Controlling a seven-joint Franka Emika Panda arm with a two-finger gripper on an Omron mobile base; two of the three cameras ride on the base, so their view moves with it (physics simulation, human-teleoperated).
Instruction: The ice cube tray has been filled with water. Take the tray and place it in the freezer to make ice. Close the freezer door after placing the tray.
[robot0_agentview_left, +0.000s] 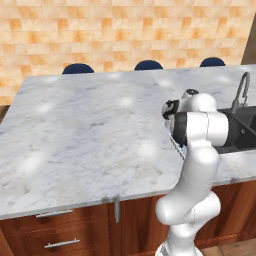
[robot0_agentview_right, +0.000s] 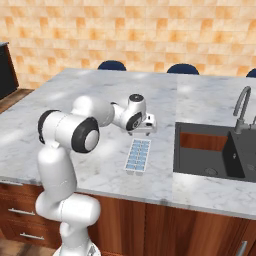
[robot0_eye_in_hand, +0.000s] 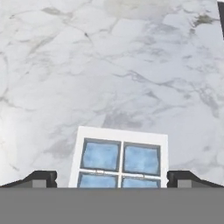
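Two dark fingertips (robot0_eye_in_hand: 41, 178) sit far apart on my hand view, so the gripper (robot0_agentview_right: 143, 131) is spread wide and holding nothing. Between them I see the ice cube tray (robot0_agentview_right: 138, 155), water (robot0_eye_in_hand: 100, 156) blue in its cells, flat on the marble surface (robot0_agentview_right: 100, 95). Right of it, well apart, sits the sink (robot0_agentview_right: 200, 160).
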